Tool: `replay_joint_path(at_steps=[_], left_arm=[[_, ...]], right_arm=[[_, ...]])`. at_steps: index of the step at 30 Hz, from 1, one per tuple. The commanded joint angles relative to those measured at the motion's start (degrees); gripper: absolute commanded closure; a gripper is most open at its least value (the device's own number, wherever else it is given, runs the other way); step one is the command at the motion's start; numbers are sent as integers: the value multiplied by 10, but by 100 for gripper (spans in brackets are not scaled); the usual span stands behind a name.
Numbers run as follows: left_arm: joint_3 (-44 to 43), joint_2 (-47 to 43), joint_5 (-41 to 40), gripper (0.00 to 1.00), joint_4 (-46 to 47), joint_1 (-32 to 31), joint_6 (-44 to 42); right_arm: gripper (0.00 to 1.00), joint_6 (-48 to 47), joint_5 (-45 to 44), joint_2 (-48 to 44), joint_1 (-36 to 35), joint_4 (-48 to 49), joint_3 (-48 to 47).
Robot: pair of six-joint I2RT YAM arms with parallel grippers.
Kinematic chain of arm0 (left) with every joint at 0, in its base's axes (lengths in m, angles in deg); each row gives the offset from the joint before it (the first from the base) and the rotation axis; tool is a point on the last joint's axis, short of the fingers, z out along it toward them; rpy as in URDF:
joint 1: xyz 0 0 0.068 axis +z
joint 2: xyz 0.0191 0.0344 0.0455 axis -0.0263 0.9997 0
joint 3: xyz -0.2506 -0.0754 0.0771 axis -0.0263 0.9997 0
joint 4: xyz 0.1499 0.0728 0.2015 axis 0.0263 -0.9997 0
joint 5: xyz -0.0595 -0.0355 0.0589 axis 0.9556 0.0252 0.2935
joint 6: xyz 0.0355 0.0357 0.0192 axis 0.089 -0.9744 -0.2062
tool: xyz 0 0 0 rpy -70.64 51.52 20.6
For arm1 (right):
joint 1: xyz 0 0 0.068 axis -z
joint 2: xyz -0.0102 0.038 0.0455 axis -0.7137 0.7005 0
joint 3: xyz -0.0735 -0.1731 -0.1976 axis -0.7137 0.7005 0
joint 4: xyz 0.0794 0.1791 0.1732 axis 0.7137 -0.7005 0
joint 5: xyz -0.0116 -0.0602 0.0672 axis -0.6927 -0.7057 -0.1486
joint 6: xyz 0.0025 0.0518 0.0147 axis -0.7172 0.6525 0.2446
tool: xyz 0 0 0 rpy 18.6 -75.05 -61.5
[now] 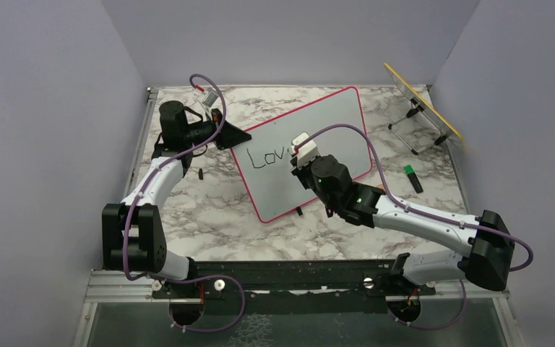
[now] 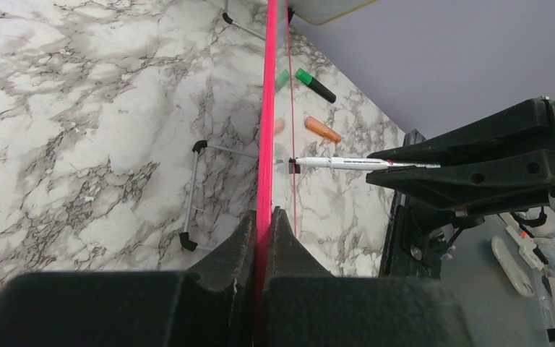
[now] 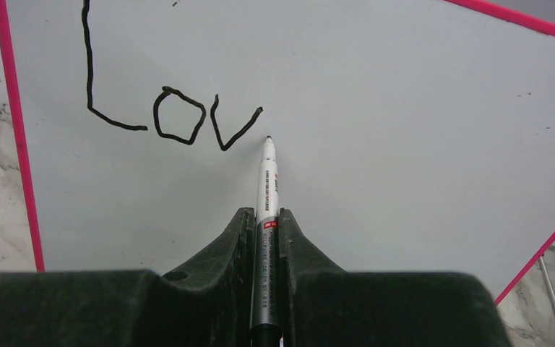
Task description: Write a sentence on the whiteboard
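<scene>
The whiteboard [image 1: 332,126] with its pink-red frame stands tilted in the middle of the marble table. Black letters "Lov" [image 1: 267,156] are on it, clear in the right wrist view [image 3: 170,116]. My right gripper [image 3: 266,217] is shut on a white and silver marker [image 3: 266,195]; its tip is at the board just right of the "v". My left gripper [image 2: 264,217] is shut on the board's pink edge [image 2: 266,108] at its left corner [image 1: 233,137]. The marker also shows edge-on in the left wrist view [image 2: 347,163].
A yellow-edged panel on a wire stand [image 1: 423,108] is at the back right. A green-capped marker [image 1: 412,178] lies right of the board, and an orange cap [image 2: 322,129] lies near it. A small black piece [image 1: 199,173] lies left of the board.
</scene>
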Motion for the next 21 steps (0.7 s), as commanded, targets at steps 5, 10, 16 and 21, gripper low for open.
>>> replay_joint_path(at_steps=[5, 10, 16, 21], left_arm=[[6, 21, -8, 100, -44, -7, -48], [6, 21, -8, 100, -44, -7, -48], [6, 21, -7, 100, -44, -6, -48], [7, 21, -8, 100, -44, -7, -48]], right_arm=[[99, 12, 27, 9, 10, 18, 12], [99, 12, 20, 10, 15, 14, 14], [99, 7, 0, 4, 26, 9, 21], [99, 5, -9, 0, 34, 11, 24]])
